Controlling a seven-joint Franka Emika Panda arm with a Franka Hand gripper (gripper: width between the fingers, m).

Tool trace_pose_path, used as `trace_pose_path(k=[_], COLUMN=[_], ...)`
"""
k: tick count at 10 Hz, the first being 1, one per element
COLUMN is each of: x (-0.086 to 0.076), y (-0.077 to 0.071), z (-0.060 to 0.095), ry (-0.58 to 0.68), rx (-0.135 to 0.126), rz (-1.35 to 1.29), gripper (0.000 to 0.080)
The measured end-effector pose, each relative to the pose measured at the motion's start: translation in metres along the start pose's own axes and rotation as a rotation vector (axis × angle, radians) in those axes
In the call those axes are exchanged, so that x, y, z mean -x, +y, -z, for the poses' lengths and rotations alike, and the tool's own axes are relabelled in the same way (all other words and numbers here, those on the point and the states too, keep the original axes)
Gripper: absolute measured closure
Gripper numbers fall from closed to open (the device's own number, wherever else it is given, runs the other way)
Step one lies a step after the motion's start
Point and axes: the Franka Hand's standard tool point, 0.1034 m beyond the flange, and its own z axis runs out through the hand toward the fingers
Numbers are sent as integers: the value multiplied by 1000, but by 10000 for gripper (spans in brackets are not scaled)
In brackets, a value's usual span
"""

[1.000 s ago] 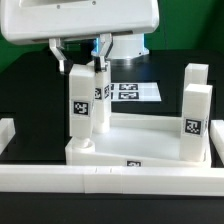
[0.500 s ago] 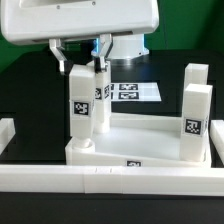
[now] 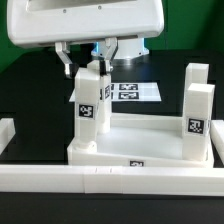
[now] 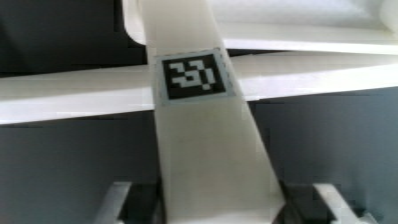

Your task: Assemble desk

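Exterior view: gripper (image 3: pixel 92 58) is clenching a leg (image 3: pixel 90 103) at centre-left, above the panel (image 3: pixel 140 140) corner | two legs (image 3: pixel 196 100) standing at right | keeping it vertical, holding still.

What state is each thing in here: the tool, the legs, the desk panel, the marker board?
tool: shut on the near-left leg, gripping its top end.
near-left leg: upright at the panel's corner on the exterior view's left, held.
right legs: two, standing upright on the panel, free.
desk panel: lying flat on the table, rim up.
marker board: flat on the table behind, untouched.
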Motion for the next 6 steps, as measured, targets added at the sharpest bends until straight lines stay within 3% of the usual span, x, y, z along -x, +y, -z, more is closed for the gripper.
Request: trace_pose_path(k=[3,6], x=[2,11], y=[3,12], z=[0,0], ry=[9,59], rx=[10,65], rz=[2,5], gripper=[499,499])
